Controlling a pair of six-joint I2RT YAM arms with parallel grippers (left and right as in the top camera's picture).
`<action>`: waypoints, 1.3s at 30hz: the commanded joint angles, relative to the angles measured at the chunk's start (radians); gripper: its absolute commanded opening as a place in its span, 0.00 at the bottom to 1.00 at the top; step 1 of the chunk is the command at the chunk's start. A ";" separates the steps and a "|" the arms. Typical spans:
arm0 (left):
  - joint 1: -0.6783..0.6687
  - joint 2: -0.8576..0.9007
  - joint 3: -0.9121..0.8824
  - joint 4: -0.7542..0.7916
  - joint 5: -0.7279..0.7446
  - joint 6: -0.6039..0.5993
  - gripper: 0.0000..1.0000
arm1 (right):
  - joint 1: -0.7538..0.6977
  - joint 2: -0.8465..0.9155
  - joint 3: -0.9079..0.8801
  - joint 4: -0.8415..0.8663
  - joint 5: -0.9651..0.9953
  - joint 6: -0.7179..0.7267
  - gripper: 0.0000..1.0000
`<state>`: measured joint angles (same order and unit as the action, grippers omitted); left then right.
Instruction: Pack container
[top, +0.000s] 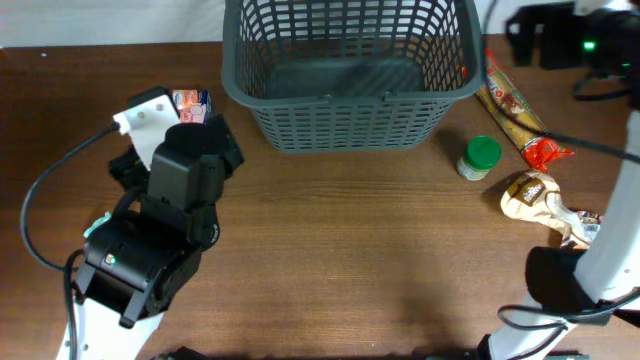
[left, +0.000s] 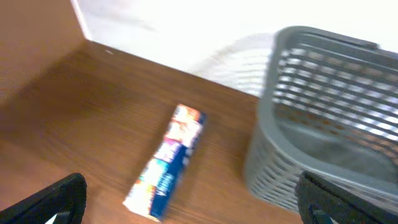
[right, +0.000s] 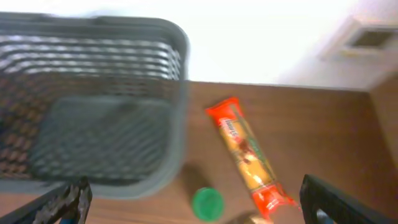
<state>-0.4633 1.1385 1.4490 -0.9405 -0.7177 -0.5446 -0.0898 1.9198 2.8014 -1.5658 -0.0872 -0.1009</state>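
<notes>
The left end effector (left: 193, 205) and right end effector (right: 202, 205) both hang released, jaws wide. The empty grey lattice-walled plastic basket (top: 350, 125) sits at the far middle of the wooden desk (top: 350, 250). The slim glossy carton (left: 166, 163) is probably next: straddle its narrow width squarely before closing.

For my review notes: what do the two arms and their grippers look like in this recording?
Both arms pair black boxy joint housings with white links. The left arm carries small teal-green lights, and a black cable loops out beside it. The right arm also trails black cables. In the wrist views the left fingers and right fingers are black.
</notes>
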 joint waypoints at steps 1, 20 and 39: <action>0.033 0.000 0.011 -0.026 -0.117 0.046 1.00 | -0.103 0.000 0.005 -0.014 0.025 0.051 0.99; 0.277 0.019 0.010 -0.098 -0.117 0.046 1.00 | -0.343 0.019 -0.056 -0.122 -0.136 0.252 0.99; 0.340 0.080 0.010 -0.127 -0.117 0.046 1.00 | -0.304 0.136 -0.512 0.001 -0.036 0.215 0.99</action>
<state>-0.1284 1.2152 1.4490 -1.0634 -0.8131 -0.5152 -0.4232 2.0438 2.3825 -1.5990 -0.1383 0.1703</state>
